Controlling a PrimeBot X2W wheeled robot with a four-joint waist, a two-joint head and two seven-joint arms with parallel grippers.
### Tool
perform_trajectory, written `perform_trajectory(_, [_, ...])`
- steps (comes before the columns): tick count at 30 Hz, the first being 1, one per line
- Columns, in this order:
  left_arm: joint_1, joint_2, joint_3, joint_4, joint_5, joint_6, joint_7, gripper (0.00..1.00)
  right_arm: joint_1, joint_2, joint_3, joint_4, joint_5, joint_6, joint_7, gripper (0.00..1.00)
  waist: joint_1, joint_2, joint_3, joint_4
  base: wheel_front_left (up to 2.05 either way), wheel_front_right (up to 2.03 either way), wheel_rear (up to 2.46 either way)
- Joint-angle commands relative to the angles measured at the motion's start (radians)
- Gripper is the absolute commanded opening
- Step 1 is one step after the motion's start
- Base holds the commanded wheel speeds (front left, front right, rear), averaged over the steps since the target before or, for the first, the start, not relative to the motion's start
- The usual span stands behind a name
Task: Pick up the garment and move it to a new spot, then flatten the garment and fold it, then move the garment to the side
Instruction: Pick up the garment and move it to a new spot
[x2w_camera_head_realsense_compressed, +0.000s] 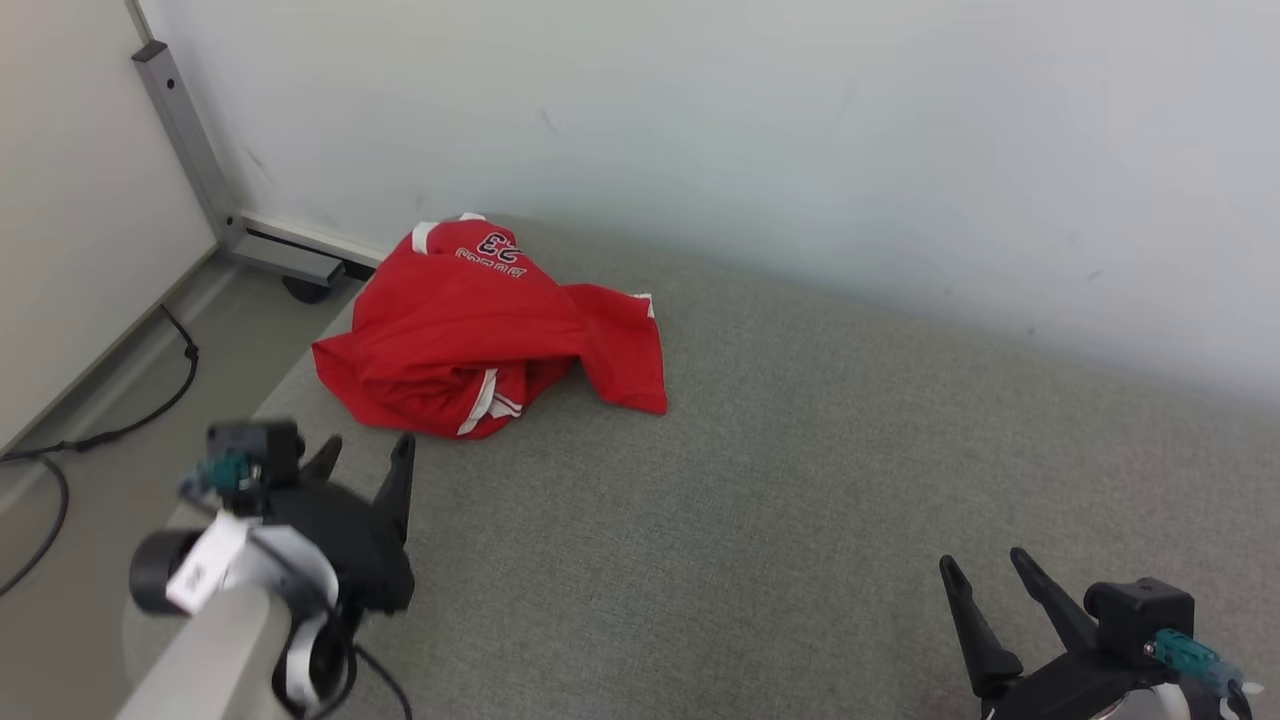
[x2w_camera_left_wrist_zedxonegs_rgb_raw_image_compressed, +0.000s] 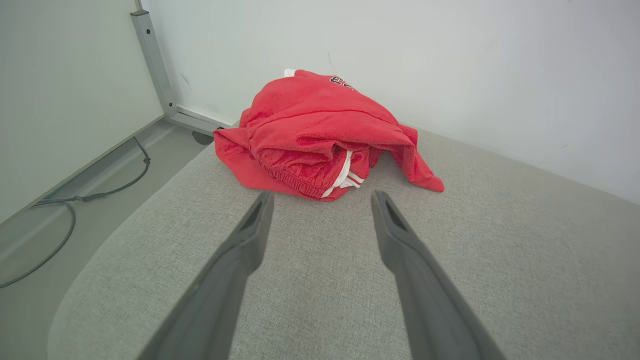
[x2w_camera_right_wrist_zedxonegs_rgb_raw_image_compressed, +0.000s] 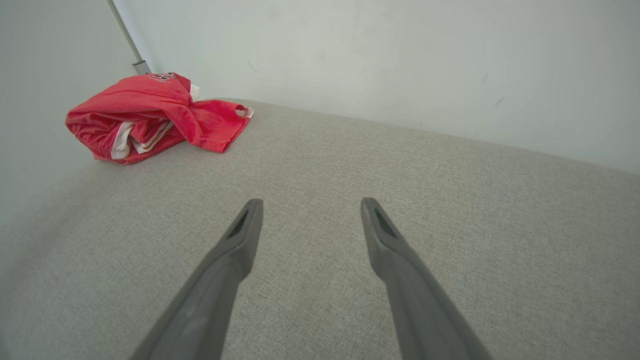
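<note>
A crumpled red garment (x2w_camera_head_realsense_compressed: 470, 330) with white stripes and a printed number lies bunched at the far left corner of the grey fabric surface (x2w_camera_head_realsense_compressed: 760, 480), close to the wall. My left gripper (x2w_camera_head_realsense_compressed: 366, 452) is open just short of its near edge, fingers pointing at the heap; the garment (x2w_camera_left_wrist_zedxonegs_rgb_raw_image_compressed: 320, 135) sits right beyond the fingertips of the left gripper (x2w_camera_left_wrist_zedxonegs_rgb_raw_image_compressed: 322, 197). My right gripper (x2w_camera_head_realsense_compressed: 985, 565) is open at the lower right, far from the cloth. From the right wrist, the garment (x2w_camera_right_wrist_zedxonegs_rgb_raw_image_compressed: 145, 117) lies far off at the upper left of the right gripper (x2w_camera_right_wrist_zedxonegs_rgb_raw_image_compressed: 309, 202).
A pale wall (x2w_camera_head_realsense_compressed: 760, 130) borders the surface at the back. A grey metal frame leg (x2w_camera_head_realsense_compressed: 190, 140) with a castor stands on the floor to the left, and a black cable (x2w_camera_head_realsense_compressed: 110, 430) trails there. The surface's left edge drops off beside my left arm.
</note>
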Motion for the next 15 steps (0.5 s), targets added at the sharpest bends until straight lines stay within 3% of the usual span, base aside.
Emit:
perform_trajectory(1, [-0.036, -0.005, -0.004, 0.021, -0.012, -0.006, 0.018, 1.0, 0.004, -0.005, -0.001, -0.016, -0.008, 0.0, 0.005, 1.0, 0.0, -0.0002, 0.025, -0.007, 0.0, 0.0, 0.0])
perform_trajectory(8, [-0.264, -0.067, 0.014, 0.181, -0.042, -0.022, 0.106, 1.0, -0.019, -0.005, 0.002, -0.187, -0.06, 0.0, 0.077, 1.0, 0.0, -0.0002, 0.173, -0.039, 0.0, 0.0, 0.0])
perform_trajectory(15, [-0.426, -0.065, 0.015, 0.314, -0.03, -0.038, 0.133, 1.0, -0.046, -0.005, 0.03, -0.327, -0.098, 0.0, 0.148, 1.0, 0.0, -0.0002, 0.296, -0.091, 0.0, 0.0, 0.0])
